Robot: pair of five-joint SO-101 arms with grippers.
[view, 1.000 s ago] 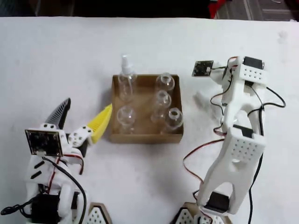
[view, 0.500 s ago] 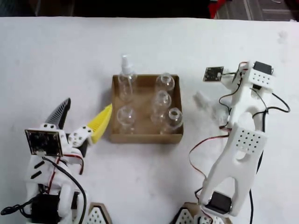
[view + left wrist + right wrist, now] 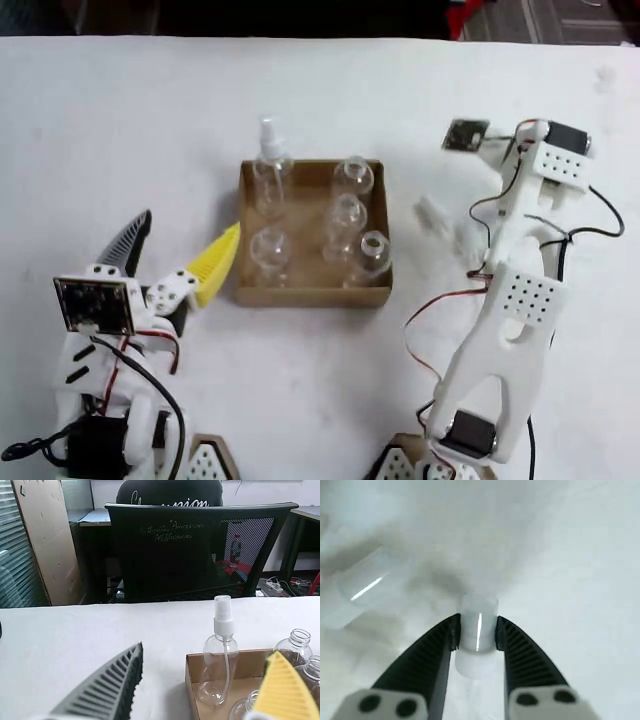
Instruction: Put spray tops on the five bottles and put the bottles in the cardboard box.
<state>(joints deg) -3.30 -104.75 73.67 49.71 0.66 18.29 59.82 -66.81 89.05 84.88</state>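
Spray top [image 3: 477, 635]: a small, smooth cylinder of white and clear plastic, pinched at its waist between the two dark ribbed fingers of the right claw [image 3: 476, 625], which is drawn narrow around it. Whether it rests on the matte white counter [image 3: 150, 120] or hangs just above it cannot be told. In the high view this arm stands right of centre, and a loose spray top [image 3: 432, 212] lies on the counter just right of the cardboard box [image 3: 312, 296]. The box is shallow, brown and thin-walled. It sits at mid-frame and holds all five bottles: one capped bottle [image 3: 270, 170] at its upper left corner and four open-necked bottles [image 3: 347, 215], all of clear, thin, round-shouldered plastic with narrow ridged necks. The left claw [image 3: 190, 222], at lower left, gapes wide and empty, with one grey ribbed finger and one yellow; the yellow tip lies just beside the box's left wall. Likely hazards: the slick spray top may twist or slip in so small a pinch. A dip tube, like that inside the capped bottle, may catch on a narrow neck. The light, empty bottles may tip, or the box may slide, under downward pressure, since nothing braces them.
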